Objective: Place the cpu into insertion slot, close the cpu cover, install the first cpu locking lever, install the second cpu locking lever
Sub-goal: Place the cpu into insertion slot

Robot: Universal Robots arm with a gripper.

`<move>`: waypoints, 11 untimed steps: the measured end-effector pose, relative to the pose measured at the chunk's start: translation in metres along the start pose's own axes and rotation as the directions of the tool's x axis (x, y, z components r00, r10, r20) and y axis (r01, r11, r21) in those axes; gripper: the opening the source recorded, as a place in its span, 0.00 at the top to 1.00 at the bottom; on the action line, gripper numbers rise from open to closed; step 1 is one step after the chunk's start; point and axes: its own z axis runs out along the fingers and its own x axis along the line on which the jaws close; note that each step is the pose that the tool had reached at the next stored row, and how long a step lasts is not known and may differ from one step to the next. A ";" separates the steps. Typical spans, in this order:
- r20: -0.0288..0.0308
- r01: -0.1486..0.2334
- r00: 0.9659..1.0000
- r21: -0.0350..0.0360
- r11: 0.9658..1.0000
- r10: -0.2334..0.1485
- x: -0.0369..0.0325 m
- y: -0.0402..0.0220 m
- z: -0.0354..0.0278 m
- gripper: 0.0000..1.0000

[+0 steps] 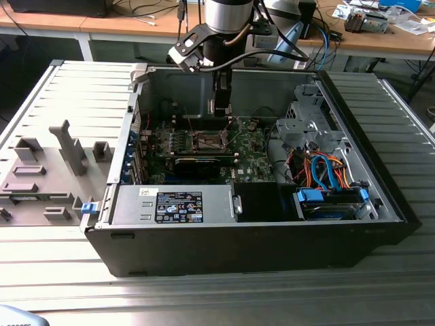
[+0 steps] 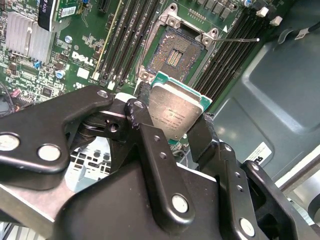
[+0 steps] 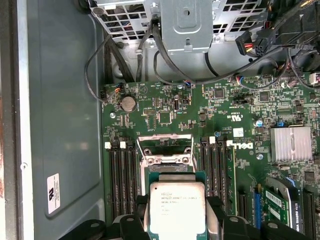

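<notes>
Silver cpu (image 2: 176, 110) pinched in the pincer (image 2: 170, 129) near the insertion slot (image 2: 172, 54); placing step in hand, seating likely needs square alignment

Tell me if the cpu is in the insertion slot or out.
Out: the pincer holds the cpu apart from the insertion slot, whose dark centre lies bare.

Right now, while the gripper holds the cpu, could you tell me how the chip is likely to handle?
The cpu looks like a thin, rigid plate, so it is probably stiff and light. Its smooth metal face, pinched only at the edges by the gripper, may slip or tilt.
</notes>
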 end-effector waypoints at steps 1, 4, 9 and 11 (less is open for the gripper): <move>0.000 -0.001 1.000 0.000 1.000 0.001 0.0000 0.0000 0.0000 0.46; 0.000 -0.003 1.000 0.000 1.000 0.003 0.0000 0.0000 0.0000 0.46; 0.000 -0.009 1.000 0.000 1.000 0.009 0.0000 0.0000 0.0000 0.46; 0.000 -0.012 1.000 -0.001 1.000 0.012 0.0000 0.0000 0.0000 0.46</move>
